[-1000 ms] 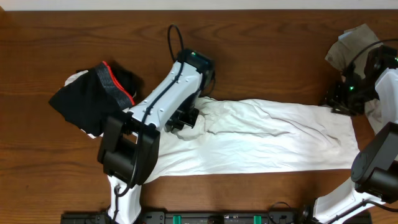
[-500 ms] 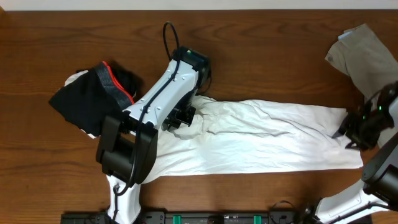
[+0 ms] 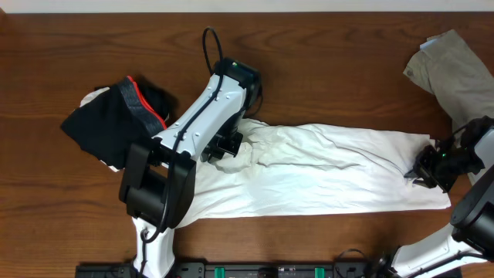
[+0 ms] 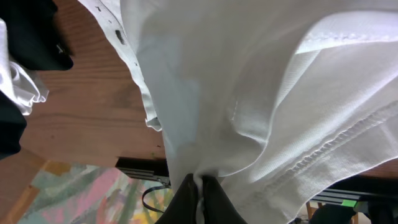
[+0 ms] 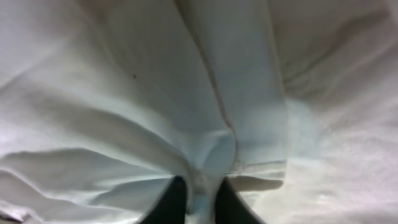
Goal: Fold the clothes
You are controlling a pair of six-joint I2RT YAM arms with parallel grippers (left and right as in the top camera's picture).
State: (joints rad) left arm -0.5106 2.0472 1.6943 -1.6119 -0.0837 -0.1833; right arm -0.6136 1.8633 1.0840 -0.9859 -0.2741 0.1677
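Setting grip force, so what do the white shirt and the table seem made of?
White shirt: soft matte cloth, likely cotton knit; stitched hems and limp creases. Table: wood or wood-look veneer, slight sheen; brown grain streaks.

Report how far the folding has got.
Done: the white button-up shirt lies stretched into a long band. In hand: left pincer grips its left part, right pincer its right end. Left: folding it up; the black garment and khaki-grey garment lie crumpled aside.
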